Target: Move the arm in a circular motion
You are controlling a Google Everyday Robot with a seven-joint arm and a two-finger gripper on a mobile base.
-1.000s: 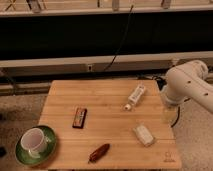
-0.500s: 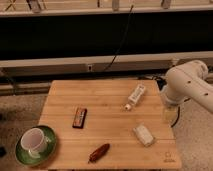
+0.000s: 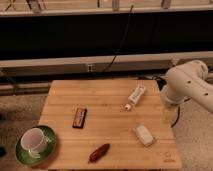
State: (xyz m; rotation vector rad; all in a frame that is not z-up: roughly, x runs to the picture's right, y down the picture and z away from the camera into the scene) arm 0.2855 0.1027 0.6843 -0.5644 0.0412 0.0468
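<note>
The arm is a large glossy white arm of thick rounded segments. It reaches in from the right edge of the camera view and hangs over the right side of the wooden table. Its bulbous joint sits just beyond the table's right rim. The gripper appears as a pale shape hanging below the arm at the table's right edge, above the tabletop. It touches none of the table objects.
On the table lie a white tube, a dark bar, a white packet and a reddish-brown item. A white cup stands on a green plate at the front left. A dark wall with cables runs behind.
</note>
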